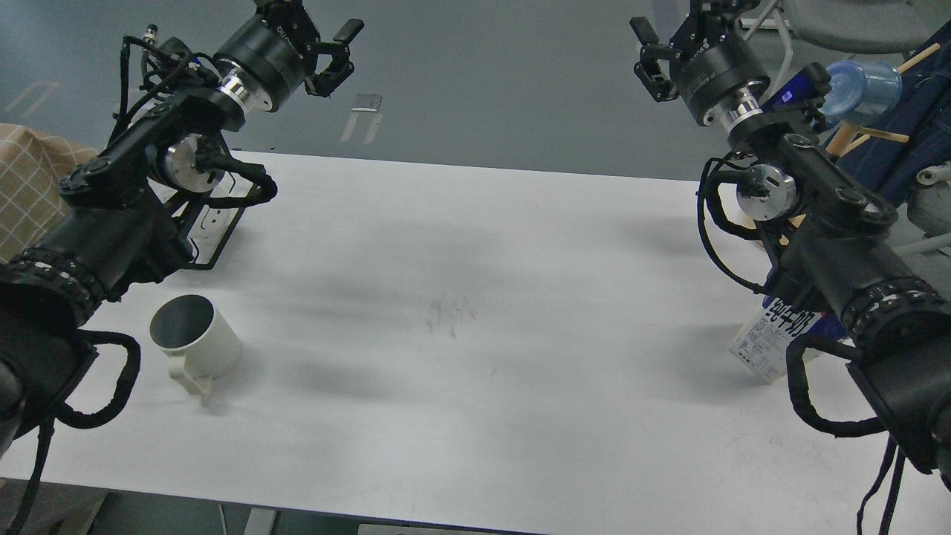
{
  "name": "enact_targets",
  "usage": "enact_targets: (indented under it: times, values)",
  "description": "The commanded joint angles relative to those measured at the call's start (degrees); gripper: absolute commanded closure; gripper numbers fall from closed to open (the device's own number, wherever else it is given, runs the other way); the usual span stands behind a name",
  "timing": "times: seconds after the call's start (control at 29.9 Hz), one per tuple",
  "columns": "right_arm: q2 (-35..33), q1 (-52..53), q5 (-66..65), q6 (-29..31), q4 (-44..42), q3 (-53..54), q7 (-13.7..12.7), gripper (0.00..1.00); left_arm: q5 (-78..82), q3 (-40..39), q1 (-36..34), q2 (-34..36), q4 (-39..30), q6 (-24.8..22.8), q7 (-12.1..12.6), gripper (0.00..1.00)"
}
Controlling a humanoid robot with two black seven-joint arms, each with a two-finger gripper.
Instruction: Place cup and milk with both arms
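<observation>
The cup (197,345), a cream-white ribbed mug with a dark inside, stands upright at the table's near left, handle towards me. The milk (773,338), a blue and white carton with black characters, stands at the near right, mostly hidden behind my right forearm. My left gripper (338,53) is open and empty, held high beyond the table's far left edge, far from the cup. My right gripper (680,30) is open and empty, held high beyond the far right edge, well away from the milk.
A black wire rack (212,223) lies at the table's far left under my left arm. A blue cup (862,82) hangs on a wooden stand at the far right. A checked cloth (26,186) sits off the left edge. The white table (475,334) spans the view.
</observation>
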Motion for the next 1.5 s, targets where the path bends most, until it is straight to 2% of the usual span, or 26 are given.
enact_targets:
  times: [0.0,0.07,0.17,0.53,1.07,1.2,1.47]
  values:
    - [0.00,0.08,0.09,-3.13,0.00,0.01,-0.09,0.00,-0.10,0.08,-0.08,-0.01,0.11,0.01,0.67,0.02]
    - [0.00,0.08,0.09,-7.07,0.00,0.01,-0.09,0.00,-0.19,0.34,-0.17,-0.01,0.20,0.01,1.98,0.02]
    - [0.00,0.08,0.09,-7.88,0.00,0.01,-0.09,0.00,-0.10,0.96,-0.17,-0.19,0.20,0.01,2.52,0.02]
    - [0.00,0.60,0.79,-7.97,0.00,-0.87,-0.44,0.00,-0.10,1.05,0.00,-1.60,0.20,0.01,-0.56,0.02]
    - [0.00,1.75,1.05,-7.97,0.17,-3.25,-0.71,0.00,-0.28,0.17,0.00,-1.59,-0.59,0.01,0.06,0.02]
    - [0.00,1.83,6.66,-8.50,0.44,-3.24,-0.44,0.00,-0.28,0.26,0.00,-1.59,-0.68,0.01,-0.03,0.02]
    - [0.00,2.71,7.21,-8.24,0.35,-3.86,-0.79,0.00,-0.28,0.08,-0.08,-1.24,-0.68,0.01,-0.21,0.02]
